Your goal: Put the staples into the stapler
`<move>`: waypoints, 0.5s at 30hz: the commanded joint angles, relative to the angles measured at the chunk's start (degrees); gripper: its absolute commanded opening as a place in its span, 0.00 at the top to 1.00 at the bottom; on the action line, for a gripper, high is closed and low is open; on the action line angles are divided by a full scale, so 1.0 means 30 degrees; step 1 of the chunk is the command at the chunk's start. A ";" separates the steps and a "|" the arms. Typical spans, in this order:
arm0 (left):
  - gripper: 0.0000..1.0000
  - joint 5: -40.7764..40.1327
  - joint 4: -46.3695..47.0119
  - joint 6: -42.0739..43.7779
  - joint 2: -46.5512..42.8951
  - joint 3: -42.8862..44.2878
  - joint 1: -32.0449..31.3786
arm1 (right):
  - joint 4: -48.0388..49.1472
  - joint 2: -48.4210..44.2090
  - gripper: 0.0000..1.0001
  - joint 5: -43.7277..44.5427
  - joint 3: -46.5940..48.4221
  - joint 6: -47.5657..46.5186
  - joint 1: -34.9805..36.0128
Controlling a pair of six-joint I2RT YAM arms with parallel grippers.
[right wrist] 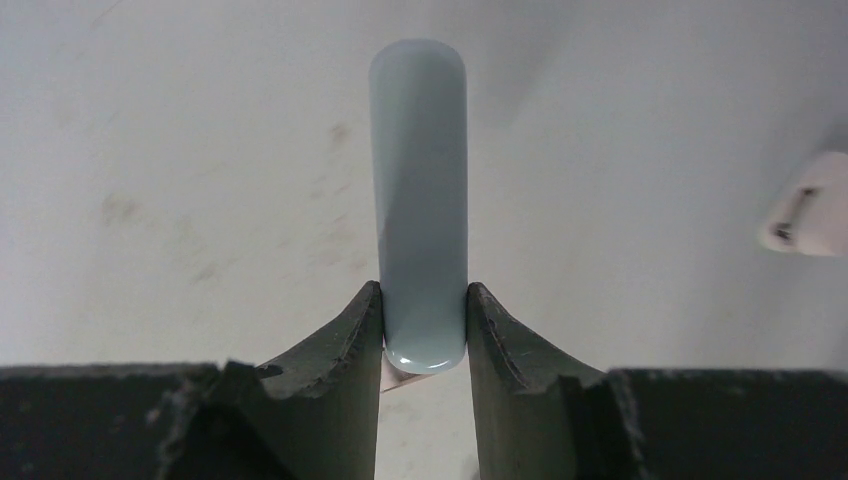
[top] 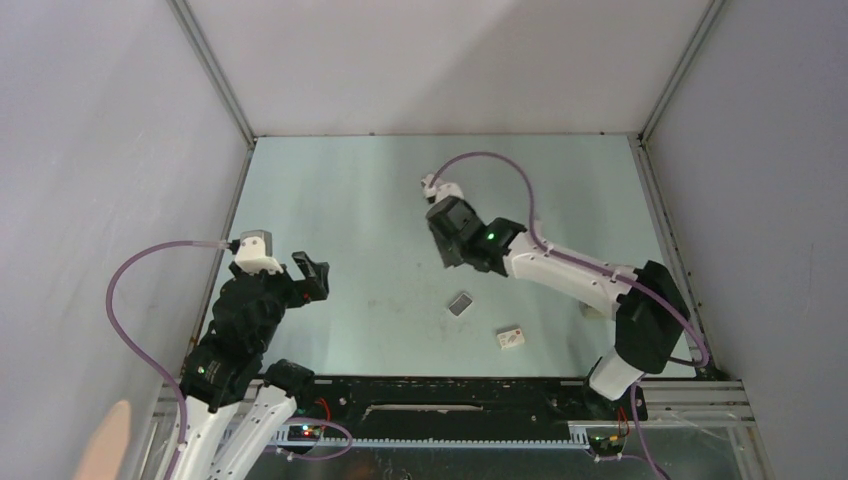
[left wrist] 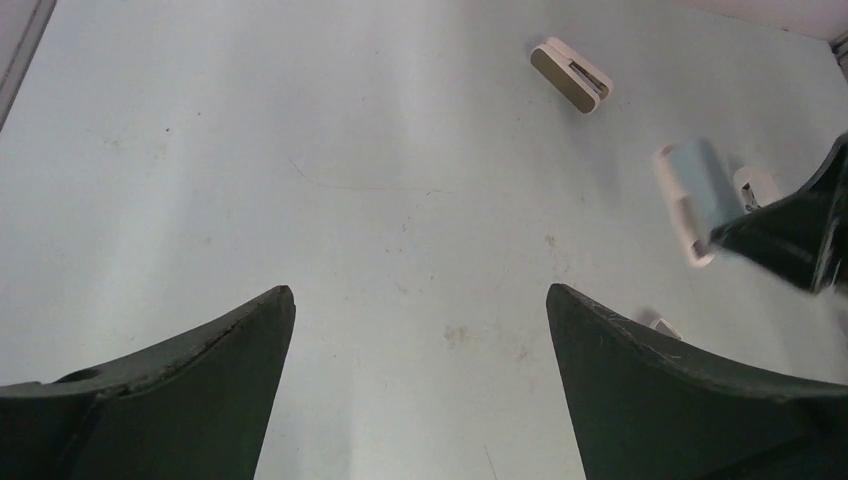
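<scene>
No readable text — the red mark on the white box (top: 511, 338) is too small.

The left arm (top: 240, 330) and the right arm (top: 570, 275) are each built of smooth white tubular links joined by chunky matte black housings. Each has a small glowing green light (top: 491, 237) set in a black joint and a thin pale purple cable (top: 112, 285) curving in a loop alongside it. A small white-and-grey camera block (top: 255, 250) sits at each wrist. The left gripper (left wrist: 420, 295) and the right gripper (right wrist: 425, 290) have dark green-black, wedge-shaped fingers (right wrist: 340, 350) with rough, nicked edges, and small circuit boards (top: 305, 432) with red and green lights sit by the bases.
</scene>
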 commanded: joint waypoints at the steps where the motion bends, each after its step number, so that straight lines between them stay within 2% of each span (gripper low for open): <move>1: 0.00 0.0146 0.0495 0.0449 -0.0054 -0.0147 0.0261 | -0.0257 -0.0973 0.96 0.2046 0.0058 0.0374 -0.2215; 8: 0.00 0.0280 0.0472 0.0483 0.0163 -0.0089 0.0497 | 0.0722 -0.0630 0.97 0.2092 -0.0610 0.2110 -0.5411; 15: 0.00 0.0375 0.0467 0.0518 0.0172 -0.0089 0.0638 | 0.2395 0.1019 0.97 0.2673 -0.0783 0.3752 -0.6310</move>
